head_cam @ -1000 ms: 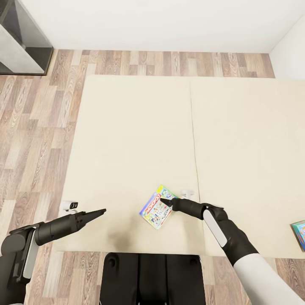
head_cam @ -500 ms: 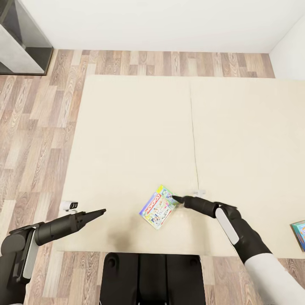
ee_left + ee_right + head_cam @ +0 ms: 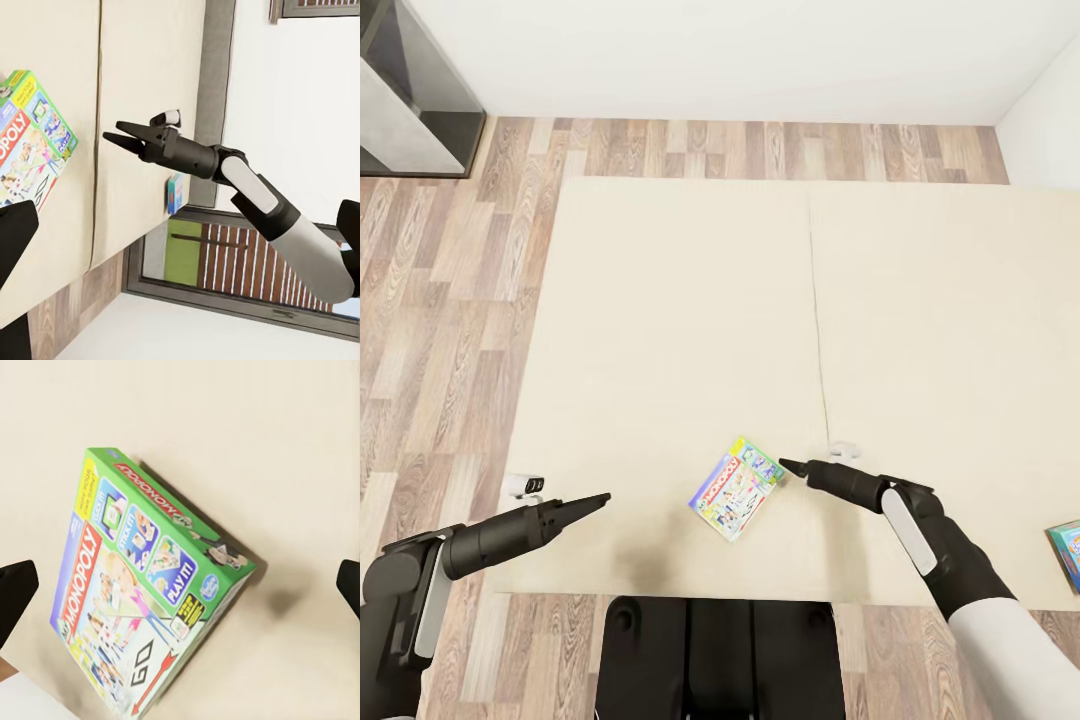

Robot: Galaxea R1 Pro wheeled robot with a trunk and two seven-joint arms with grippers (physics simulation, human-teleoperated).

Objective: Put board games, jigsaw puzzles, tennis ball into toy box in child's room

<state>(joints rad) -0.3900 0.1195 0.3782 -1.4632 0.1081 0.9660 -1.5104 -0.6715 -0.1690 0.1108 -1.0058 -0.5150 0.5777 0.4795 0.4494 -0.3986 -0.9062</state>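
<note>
A green-edged board game (image 3: 735,487) with a red banner lies flat near the front edge of the beige bed (image 3: 680,300). The right wrist view has the same board game (image 3: 142,585) close up, between wide-spread fingers (image 3: 15,592). My right gripper (image 3: 787,465) is open, its tips just right of the box's corner and apart from it. The left wrist view catches that gripper (image 3: 114,133) with its fingers parted. My left gripper (image 3: 600,497) is open with nothing in it, hovering over the bed's front left, well left of the box. A small blue board game (image 3: 1066,553) lies at the bed's far right.
Wood-plank floor (image 3: 440,330) runs along the bed's left side and behind it. A dark grey cabinet (image 3: 410,90) stands at the back left against the white wall. My base (image 3: 715,655) is right at the bed's front edge.
My right gripper has drawn back to the right, off the green-edged board game. The box has not turned or shifted. The left arm has not moved.
</note>
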